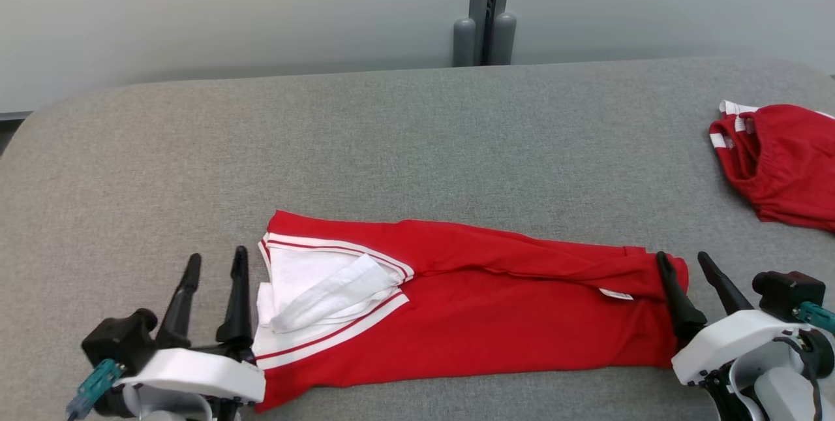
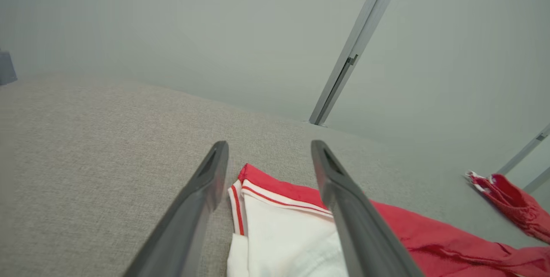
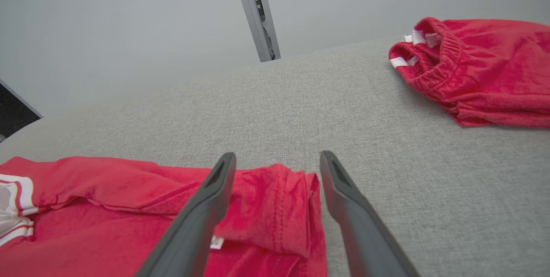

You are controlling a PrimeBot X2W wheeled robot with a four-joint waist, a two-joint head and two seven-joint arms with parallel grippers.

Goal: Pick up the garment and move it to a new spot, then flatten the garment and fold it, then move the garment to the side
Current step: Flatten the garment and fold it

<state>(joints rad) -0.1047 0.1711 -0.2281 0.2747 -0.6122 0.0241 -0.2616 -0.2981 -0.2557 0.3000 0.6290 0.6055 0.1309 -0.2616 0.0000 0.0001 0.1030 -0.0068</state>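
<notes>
A red garment (image 1: 470, 316) with white, red-striped trim lies folded into a long band on a grey fabric-covered table (image 1: 391, 147), running left to right. A white panel and a loose white strip show at its left end, and a small white label sits near its right end.

The left gripper (image 1: 216, 263) stands just beside the garment's left end. Its white wrist is low at the garment's near-left corner, and its two dark fingers point away from the robot. The fingers are spread wide. In the left wrist view the garment's white-trimmed corner lies below and between them, not pinched.

The right gripper (image 1: 683, 258) mirrors this at the garment's right end, with its fingers angled up and slightly leftward. Its jaws also stand wide apart and grip no cloth — the inner finger crosses the garment's red edge, and the outer one is over bare table just right of it.

Well to the right of the garment and farther back, a second red piece of clothing (image 1: 783, 160) lies bunched, showing an elastic waistband. Behind the garment, past the table's far edge, a grey post (image 1: 486, 10) rises against a pale wall.
</notes>
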